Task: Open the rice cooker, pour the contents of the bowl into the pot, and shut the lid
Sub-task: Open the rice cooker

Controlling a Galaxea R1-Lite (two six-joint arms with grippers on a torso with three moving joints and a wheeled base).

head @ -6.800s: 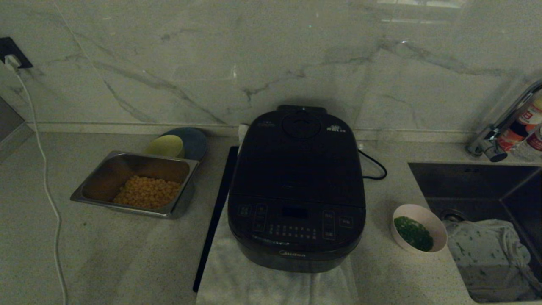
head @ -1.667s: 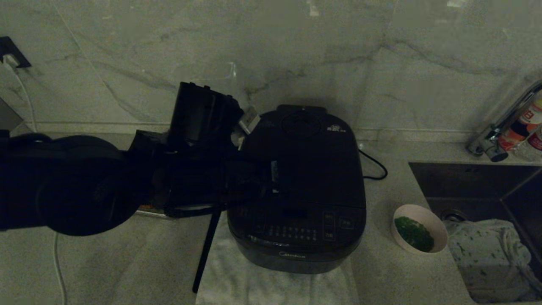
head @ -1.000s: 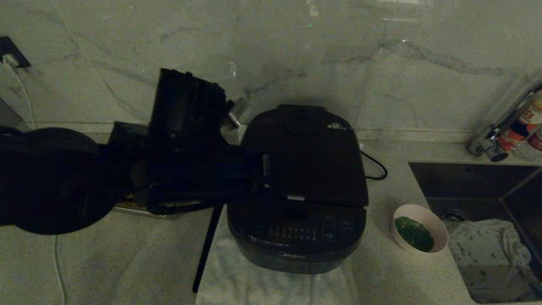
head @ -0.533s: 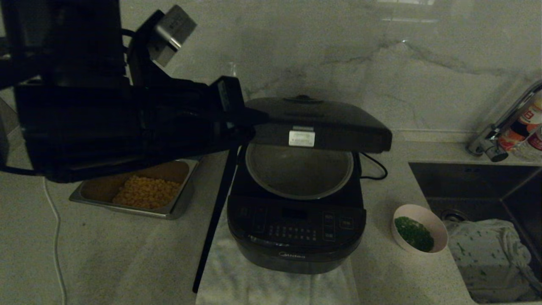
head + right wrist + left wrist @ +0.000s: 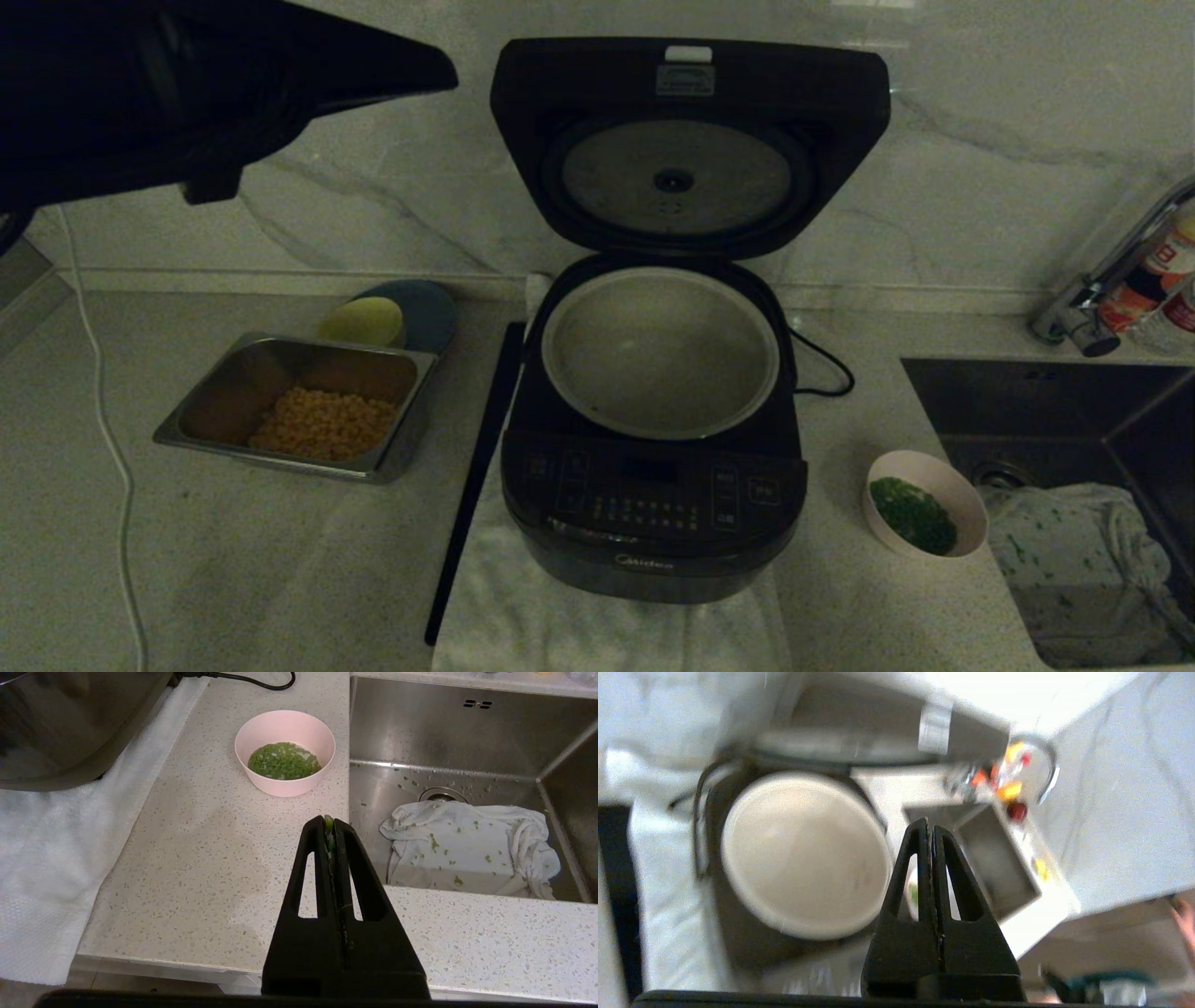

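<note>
lid [image 5: 689, 140]: now standing fully upright, up from half-raised a moment ago | pot [image 5: 660, 350]: lying exposed, looking empty | left gripper [image 5: 932, 826]: clenched, holding nothing, hanging high at cooker's left | right gripper [image 5: 330, 826]: clenched, parked | bowl [image 5: 924, 504]: sitting right of rice cooker [image 5: 653, 523], greens [image 5: 284, 760] awaiting pouring

Black hand [image 5: 330, 823], slotted tapered fingers [image 5: 308, 877]

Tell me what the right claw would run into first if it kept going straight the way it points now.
Most likely the pink bowl of chopped greens. The shut right claw points across bare countertop toward it, though the sink edge runs close alongside, so depth leaves some doubt.
</note>
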